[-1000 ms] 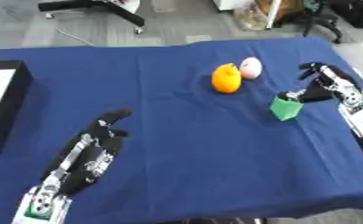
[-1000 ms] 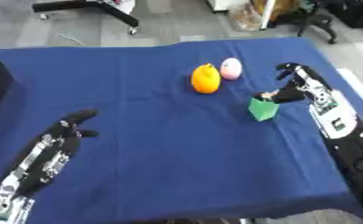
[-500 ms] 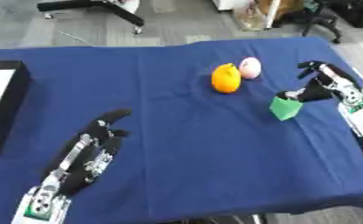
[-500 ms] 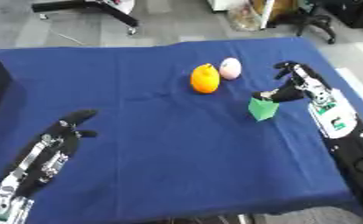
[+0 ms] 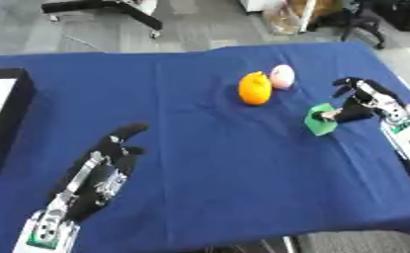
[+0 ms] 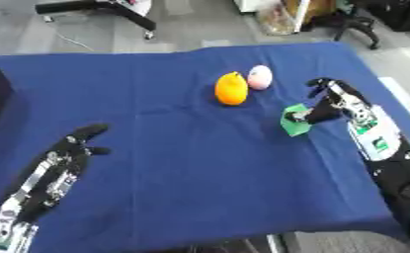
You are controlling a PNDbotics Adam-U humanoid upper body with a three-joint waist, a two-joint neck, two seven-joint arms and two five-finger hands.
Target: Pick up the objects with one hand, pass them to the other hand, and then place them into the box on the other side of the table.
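A: Your right hand (image 6: pixel 333 101) is at the small green block-shaped object (image 6: pixel 295 121), near the right edge of the blue tablecloth-covered table (image 5: pixel 199 148). Fingers are spread above and beyond it, thumb reaching down to its top from the right. Can't confirm a closed pinch; it sits on the cloth, not lifted.

B: Which way does it lie from the fingers?

A: Just left of and slightly nearer you than the fingertips. It looks tilted, one corner pointing up-left. I can't tell a long axis.

B: Other hand?

A: Your left hand (image 5: pixel 100 170) is held open above the table at lower left, fingers straight, holding nothing, well apart from everything. The right hand is clearly the nearer 1, so it picks.

B: Other objects?

A: 2 more: an orange rounded fruit-like object (image 5: pixel 255 88) and a pale pink egg-shaped object (image 5: pixel 281 76), touching, up-left of the green one. The black box with a white inside (image 5: pixel 2 111) is at the far left edge, so the handoff has to go right to left.

B: Risk?

A: I'd guess the block slides left if you close from 1 side only.
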